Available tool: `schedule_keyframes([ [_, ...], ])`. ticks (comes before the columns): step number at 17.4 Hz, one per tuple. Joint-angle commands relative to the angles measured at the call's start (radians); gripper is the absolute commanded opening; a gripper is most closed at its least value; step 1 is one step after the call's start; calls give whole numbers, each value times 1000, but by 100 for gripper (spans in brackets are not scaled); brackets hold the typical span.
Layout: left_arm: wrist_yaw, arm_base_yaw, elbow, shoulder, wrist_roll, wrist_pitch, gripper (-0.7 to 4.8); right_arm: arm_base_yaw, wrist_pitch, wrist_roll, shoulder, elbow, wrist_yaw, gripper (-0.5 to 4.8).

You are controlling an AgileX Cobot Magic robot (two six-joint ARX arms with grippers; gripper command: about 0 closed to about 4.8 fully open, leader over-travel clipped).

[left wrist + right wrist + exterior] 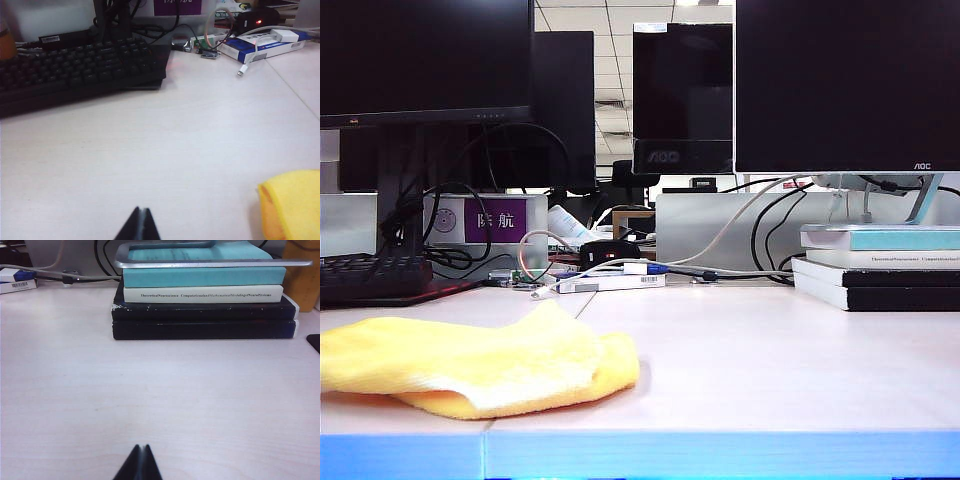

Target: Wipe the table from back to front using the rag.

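Note:
The yellow rag (470, 365) lies crumpled on the off-white table (750, 350) at the front left, near the light blue front edge. One corner of the rag (295, 202) shows in the left wrist view. My left gripper (141, 211) hangs above bare table beside that corner, shut, with nothing between its tips. Over bare table in front of a stack of books, my right gripper (141, 447) is shut and empty too. Neither gripper shows in the exterior view.
A black keyboard (75, 65) sits at the back left. Cables, a blue-and-white box (262, 42) and a small black device (608, 252) lie at the back middle. A stack of books (202, 295) under a monitor foot stands at the back right. Monitors (845, 85) line the back.

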Motion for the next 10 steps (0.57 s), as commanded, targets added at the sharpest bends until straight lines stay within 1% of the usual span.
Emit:
schedule_keyframes([
  [1,3,0,-2,-3,0,-21,-5,0,6,5,-1,-7,3,-5],
  [6,-1,0,-2,-3,-1,-14,-5,0,30,7,-1,-4,4,-5],
  [8,-3,0,5,-3,-50,45,-5,0,79,65,-1,18,13,-5],
  [9,-15,0,30,-2,-91,60,-5,0,74,92,-1,54,45,-5],
  [10,-26,0,57,-2,-117,60,-5,0,58,92,-1,89,82,-5],
])
